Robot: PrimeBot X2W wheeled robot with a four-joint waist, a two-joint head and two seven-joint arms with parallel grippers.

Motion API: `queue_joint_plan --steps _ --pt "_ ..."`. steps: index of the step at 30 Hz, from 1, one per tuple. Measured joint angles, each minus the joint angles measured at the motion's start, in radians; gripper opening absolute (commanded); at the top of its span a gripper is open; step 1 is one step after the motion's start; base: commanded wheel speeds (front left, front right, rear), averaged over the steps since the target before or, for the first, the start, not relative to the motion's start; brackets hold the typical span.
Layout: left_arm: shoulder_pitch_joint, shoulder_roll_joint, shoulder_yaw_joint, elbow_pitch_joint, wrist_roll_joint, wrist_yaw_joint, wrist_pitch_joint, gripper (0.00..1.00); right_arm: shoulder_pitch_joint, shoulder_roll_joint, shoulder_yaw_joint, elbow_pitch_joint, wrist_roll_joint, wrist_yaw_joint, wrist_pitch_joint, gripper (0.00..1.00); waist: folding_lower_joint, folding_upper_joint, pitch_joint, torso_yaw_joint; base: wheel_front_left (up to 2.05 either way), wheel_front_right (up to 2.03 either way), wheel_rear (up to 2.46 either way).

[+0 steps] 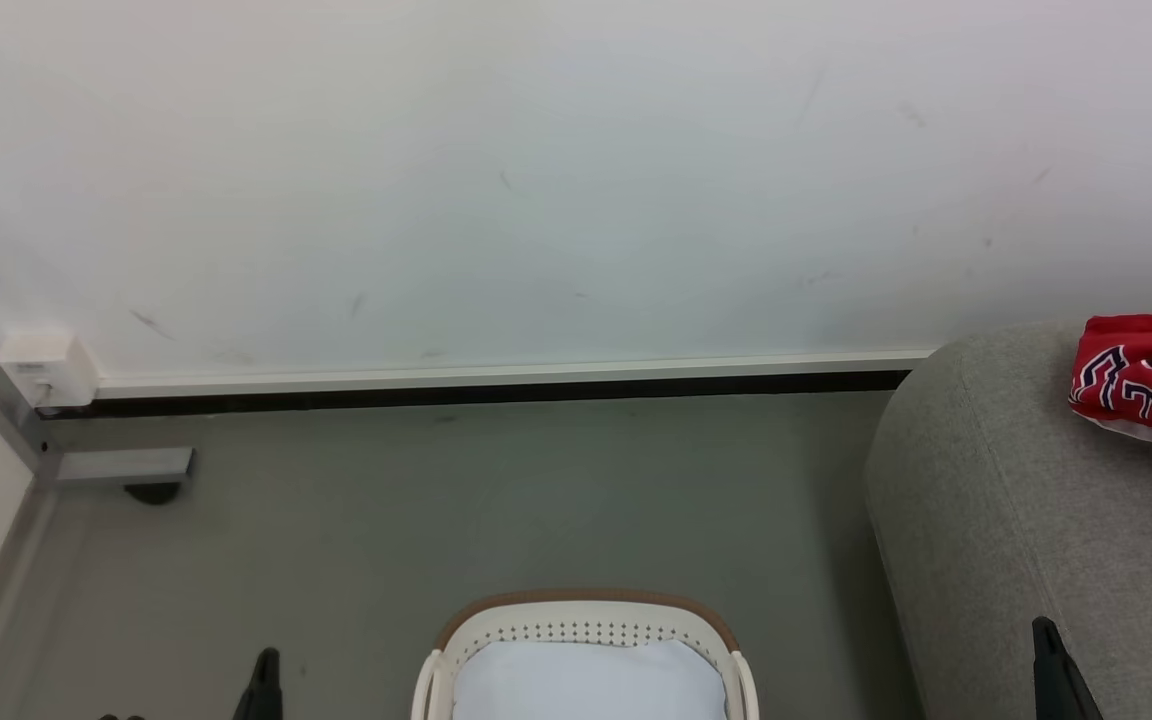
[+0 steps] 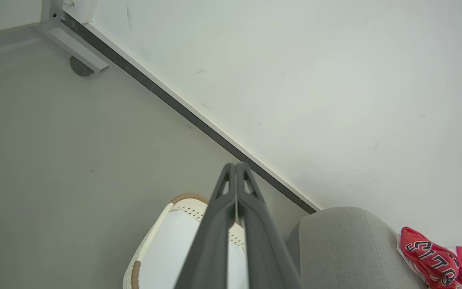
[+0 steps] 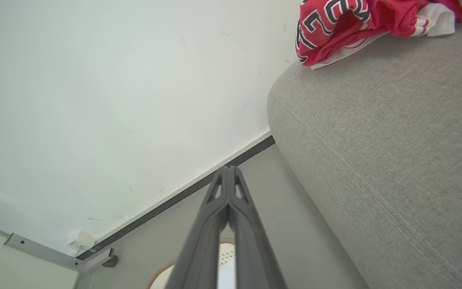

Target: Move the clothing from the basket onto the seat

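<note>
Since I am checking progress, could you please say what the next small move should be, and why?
Probably tilt the head down to check the basket: red clothing already lies on the seat, white lining shows in the basket's visible part, and the left pincer and right pincer are shut, empty.

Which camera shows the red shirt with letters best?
The right wrist view: the clothing looks biggest there, letters and white trim clear, lying on the seat, though cropped at the top. The head view shows it smaller, cut by the right edge; the left wrist view shows it small in a bottom corner.
</note>
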Motion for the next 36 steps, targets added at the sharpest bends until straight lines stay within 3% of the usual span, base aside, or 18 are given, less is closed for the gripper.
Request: queue_joint_plan --steps 36 --pt "-0.069 -0.015 0.060 -0.012 -0.399 -0.050 0.111 0.00 -0.037 -0.004 -0.031 -0.060 0.438 0.000 0.110 0.00 0.0000 0.0000 0.012 0.004 0.00 0.00 0.00"
